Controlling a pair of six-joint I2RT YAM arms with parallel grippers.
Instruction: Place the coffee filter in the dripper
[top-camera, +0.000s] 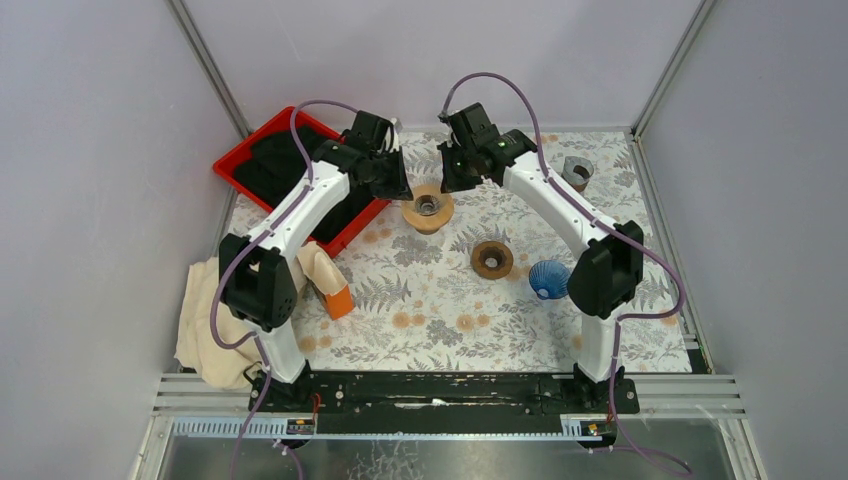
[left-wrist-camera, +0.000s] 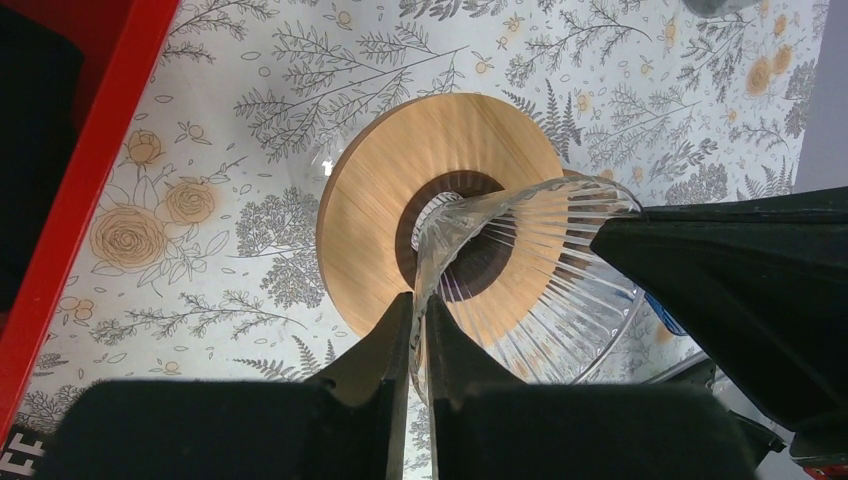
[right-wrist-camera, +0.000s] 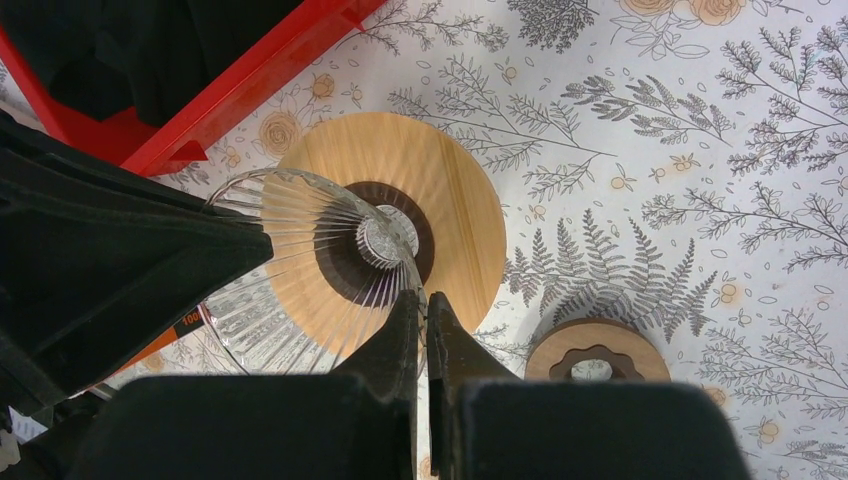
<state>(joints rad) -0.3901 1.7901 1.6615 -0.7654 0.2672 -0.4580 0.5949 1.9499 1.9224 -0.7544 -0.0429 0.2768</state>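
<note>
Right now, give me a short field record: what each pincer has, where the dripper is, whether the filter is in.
left pincer: shut on glass dripper rim
right pincer: shut on the same rim, opposite side
glass dripper: neck over wooden base's hole; seated or lifted, cannot tell
coffee filter: none visible inside dripper
nearby: second wooden ring, blue dripper, red tray

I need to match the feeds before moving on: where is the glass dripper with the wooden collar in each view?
Top external: glass dripper at centre rear of the table, between the two wrists.
Left wrist: right of centre, rim pinched in the left pincer.
Right wrist: left of centre, rim pinched in the right pincer.
Shared landmark: red tray, left of the dripper in every view.
</note>
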